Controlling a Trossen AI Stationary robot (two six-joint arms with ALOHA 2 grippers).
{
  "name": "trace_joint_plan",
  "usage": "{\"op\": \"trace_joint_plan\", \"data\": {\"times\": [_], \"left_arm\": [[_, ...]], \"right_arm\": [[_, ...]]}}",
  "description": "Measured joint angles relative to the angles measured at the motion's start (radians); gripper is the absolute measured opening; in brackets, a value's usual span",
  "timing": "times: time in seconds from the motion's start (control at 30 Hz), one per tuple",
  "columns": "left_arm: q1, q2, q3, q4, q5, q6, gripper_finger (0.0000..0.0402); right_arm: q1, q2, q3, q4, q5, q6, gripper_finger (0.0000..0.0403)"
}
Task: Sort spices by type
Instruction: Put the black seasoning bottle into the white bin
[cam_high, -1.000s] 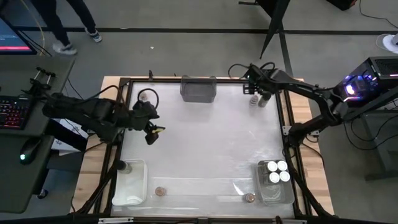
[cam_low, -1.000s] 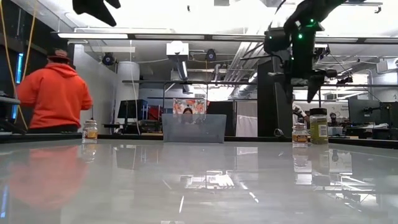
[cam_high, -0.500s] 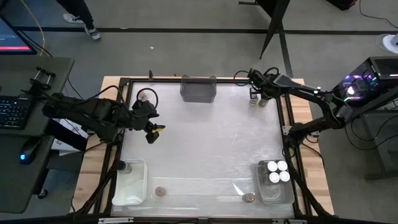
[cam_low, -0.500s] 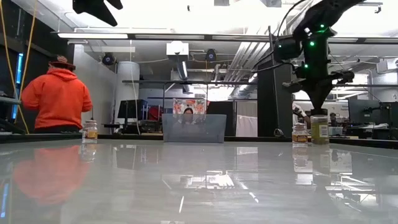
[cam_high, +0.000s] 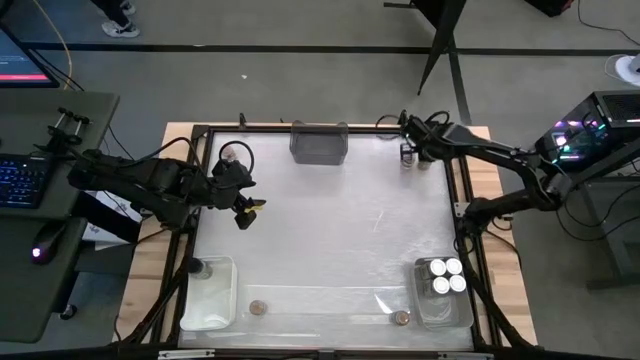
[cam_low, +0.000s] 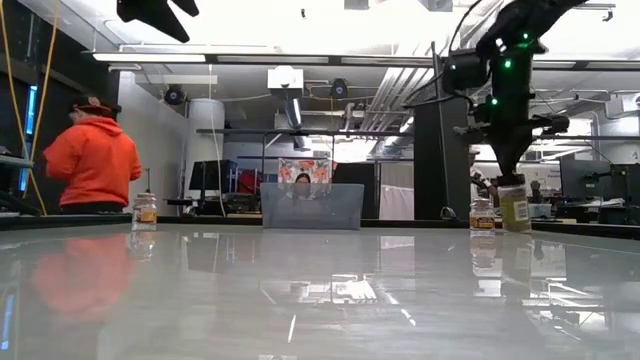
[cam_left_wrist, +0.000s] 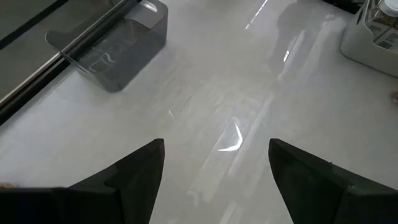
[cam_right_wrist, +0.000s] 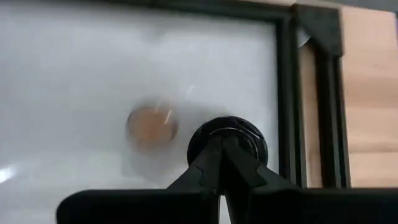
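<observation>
— From above, what do you see?
— The right hand (cam_high: 410, 150) is at the tabletop's (cam_high: 320, 230) far right corner.
— And level?
— It is shut, its tips at the top of the dark-lidded jar (cam_low: 514, 203) beside a cork-topped jar (cam_low: 482, 214).
— The left hand (cam_left_wrist: 214, 171)?
— Spread wide, over bare tabletop.

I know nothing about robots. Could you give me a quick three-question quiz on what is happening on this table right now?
1. Fill in: the white-lidded jars stand together in the clear ___ at the near right corner.
2. True or false: the left hand is holding a jar.
3. What is the right hand closed on at the far right corner? A) a white-lidded jar B) the dark-lidded jar C) nothing

Key: 1 bin; 2 false, it hovers open and empty over the table's left side; 3 C.
</observation>
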Motion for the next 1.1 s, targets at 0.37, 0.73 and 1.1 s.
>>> {"op": "trace_joint_plan", "data": {"times": [0.37, 0.73, 1.1], "left_arm": [[0.001, 0.0, 0.0, 0.005, -0.024, 0.0, 0.0275], [0.001, 0.0, 0.0, 0.011, -0.021, 0.01, 0.0275], [0.001, -0.001, 0.0, 0.035, 0.028, 0.028, 0.0275]], "right_arm": [[0.322, -0.01, -0.01, -0.075, -0.152, 0.143, 0.0], [0.261, -0.117, 0.108, -0.181, 0.051, 0.344, 0.0], [-0.068, -0.101, -0.04, 0.069, -0.021, 0.358, 0.0144]]}}
